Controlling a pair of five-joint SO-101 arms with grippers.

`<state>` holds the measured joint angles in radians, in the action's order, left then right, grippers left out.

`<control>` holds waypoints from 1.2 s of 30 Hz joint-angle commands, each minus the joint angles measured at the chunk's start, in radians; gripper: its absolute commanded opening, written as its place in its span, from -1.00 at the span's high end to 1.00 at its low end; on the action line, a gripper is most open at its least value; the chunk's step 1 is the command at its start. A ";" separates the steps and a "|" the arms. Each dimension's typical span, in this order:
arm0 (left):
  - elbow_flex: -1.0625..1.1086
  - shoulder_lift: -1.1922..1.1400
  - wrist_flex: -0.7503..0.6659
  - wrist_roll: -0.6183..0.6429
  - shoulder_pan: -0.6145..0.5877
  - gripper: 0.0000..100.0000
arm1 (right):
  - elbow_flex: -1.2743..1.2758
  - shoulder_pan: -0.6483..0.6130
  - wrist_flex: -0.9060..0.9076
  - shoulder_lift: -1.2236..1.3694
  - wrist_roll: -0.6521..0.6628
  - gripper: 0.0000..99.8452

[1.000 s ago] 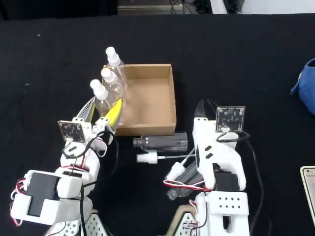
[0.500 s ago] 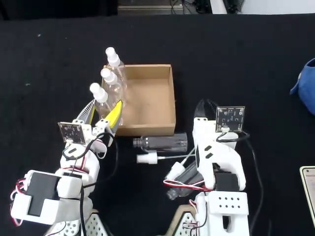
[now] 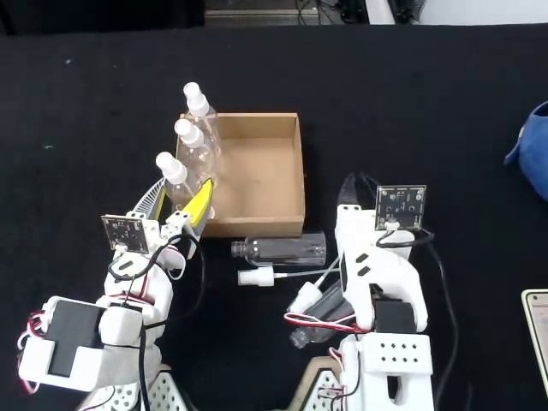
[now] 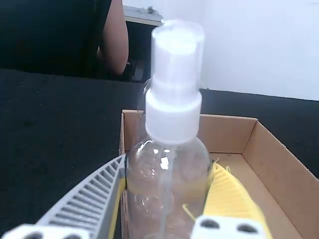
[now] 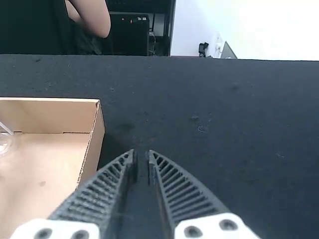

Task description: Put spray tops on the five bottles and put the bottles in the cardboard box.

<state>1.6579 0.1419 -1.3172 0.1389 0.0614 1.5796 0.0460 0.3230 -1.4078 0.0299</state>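
The held bottle (image 4: 170,132) has its base cut off below the frame, so I cannot tell whether it stands inside the cardboard box (image 3: 265,171) or just over its near left corner; the left gripper (image 4: 169,165) is clenched on its clear body, grey ribbed finger on one side, yellow on the other. Another clear bottle (image 3: 306,334) lies mostly covered by the right arm; its neck can be made out.

The right gripper (image 5: 141,155) hovers beside the box's right wall, its black ribbed fingers nearly together with nothing between them; open black table (image 3: 428,103) stretches beyond it. The far bottle (image 3: 199,111) and middle bottle (image 3: 190,144) stand along the box's left wall, both with white spray tops; most of the brown box floor is bare.

An uncapped bottle (image 3: 281,249), transparent and cylindrical, lies on its side just in front of the box; a loose spray top (image 3: 255,276), white with a thin tube, lies beside it, between the two arms.
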 commanded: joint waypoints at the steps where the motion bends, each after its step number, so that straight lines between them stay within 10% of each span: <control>1: -0.025 -0.003 -0.008 0.008 0.008 0.94 | -0.005 0.011 -0.038 -0.036 0.012 0.97; 7: -0.074 0.006 0.157 0.008 0.001 0.94 | -0.005 0.011 -0.038 -0.036 0.012 0.97; 36: -0.058 -0.003 0.075 -0.132 -0.001 0.94 | 0.033 0.014 -0.130 -0.036 0.012 0.97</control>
<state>1.6072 0.1435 -1.2221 0.0238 0.0614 1.6195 0.0460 0.2232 -1.4078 0.0299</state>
